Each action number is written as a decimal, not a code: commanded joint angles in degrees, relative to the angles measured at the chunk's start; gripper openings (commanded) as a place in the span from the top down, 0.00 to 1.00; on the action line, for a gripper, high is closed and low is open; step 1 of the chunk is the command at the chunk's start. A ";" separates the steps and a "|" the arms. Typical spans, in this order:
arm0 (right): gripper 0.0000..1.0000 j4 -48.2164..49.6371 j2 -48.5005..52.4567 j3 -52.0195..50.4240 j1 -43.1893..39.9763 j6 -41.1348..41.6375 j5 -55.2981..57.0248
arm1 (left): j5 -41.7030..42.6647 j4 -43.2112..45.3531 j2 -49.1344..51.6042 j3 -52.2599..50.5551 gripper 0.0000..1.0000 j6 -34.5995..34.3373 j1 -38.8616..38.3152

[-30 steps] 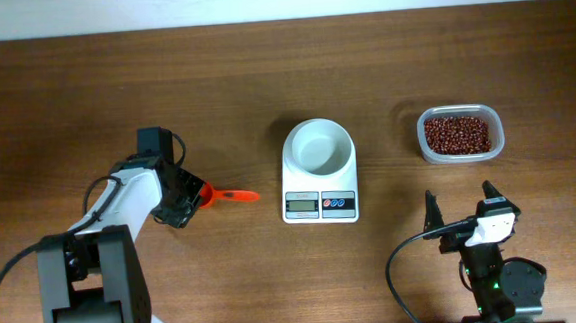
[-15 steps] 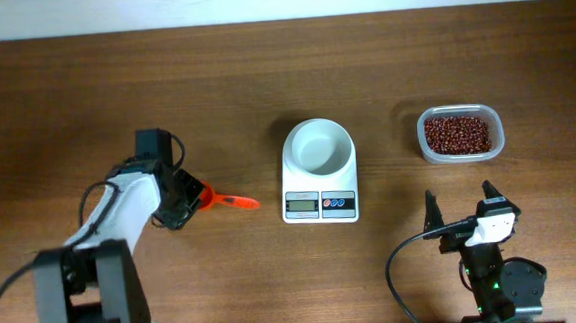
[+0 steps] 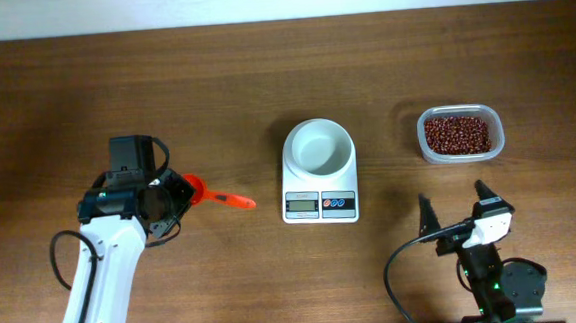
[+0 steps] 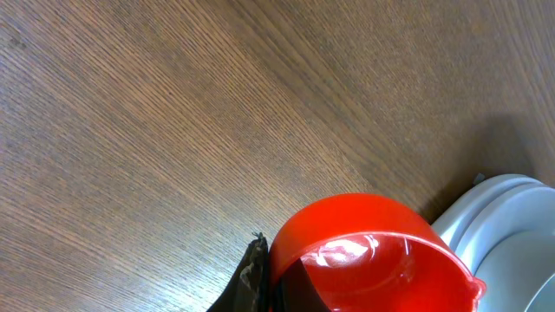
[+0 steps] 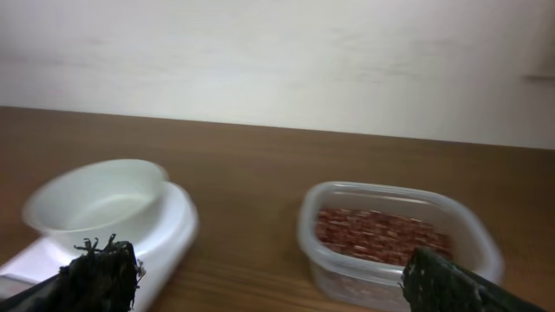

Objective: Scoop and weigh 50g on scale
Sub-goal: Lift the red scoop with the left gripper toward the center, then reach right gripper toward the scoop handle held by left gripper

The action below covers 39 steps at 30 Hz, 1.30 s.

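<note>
Arms: 2 in the overhead view, 1 at lower left, 1 at lower right.
Left gripper (image 3: 183, 193): left of centre, and we see it clamped on the cup end of the scoop.
Scoop (image 3: 225, 197): 1, bright orange-red. Its handle points right toward the scale without touching it. In the left wrist view the red cup fills the bottom centre, just beside a dark finger.
Right gripper (image 3: 451, 196): lower right, jaws spread wide and holding nothing. We count 2 dark fingertips at the bottom corners of the right wrist view.
Scale (image 3: 321, 206): 1, white, at the centre of the overhead frame.
Display (image 3: 302, 205): 1, grey, on the scale's lower edge.
Buttons (image 3: 340, 203): 3, 2 blue and 1 red, just right of the display.
Bowl (image 3: 317, 147): 1, round and white, sitting on the scale.
Tub (image 3: 499, 135): 1, clear plastic, upper right of the frame, well apart from the scale.
Beans (image 3: 457, 133): 1 loose red-brown heap, all of it inside the tub.
Table (image 3: 263, 73): 1, brown wood, under everything.
</note>
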 commanded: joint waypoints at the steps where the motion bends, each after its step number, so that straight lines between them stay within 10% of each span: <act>1: 0.01 0.59 -0.59 -0.50 0.31 16.15 -13.46 | -0.02 -0.11 -0.70 -0.22 1.00 -0.83 0.07; 5: 0.01 0.39 -0.59 -0.50 0.31 51.67 -28.41 | 0.00 -0.33 -0.70 -0.22 1.00 -0.81 0.07; 16: 0.01 -4.15 2.45 3.19 0.15 44.85 -29.51 | 0.00 -0.98 -0.70 -0.26 1.00 -0.81 0.07; 28: 0.01 -18.45 51.25 26.10 0.22 36.30 -46.01 | 0.00 -0.98 -0.70 -0.26 1.00 -0.81 0.07; 39: 0.01 -13.70 66.27 26.08 4.37 18.32 -61.02 | 1.33 -7.48 -0.70 -0.26 1.00 -9.22 -0.37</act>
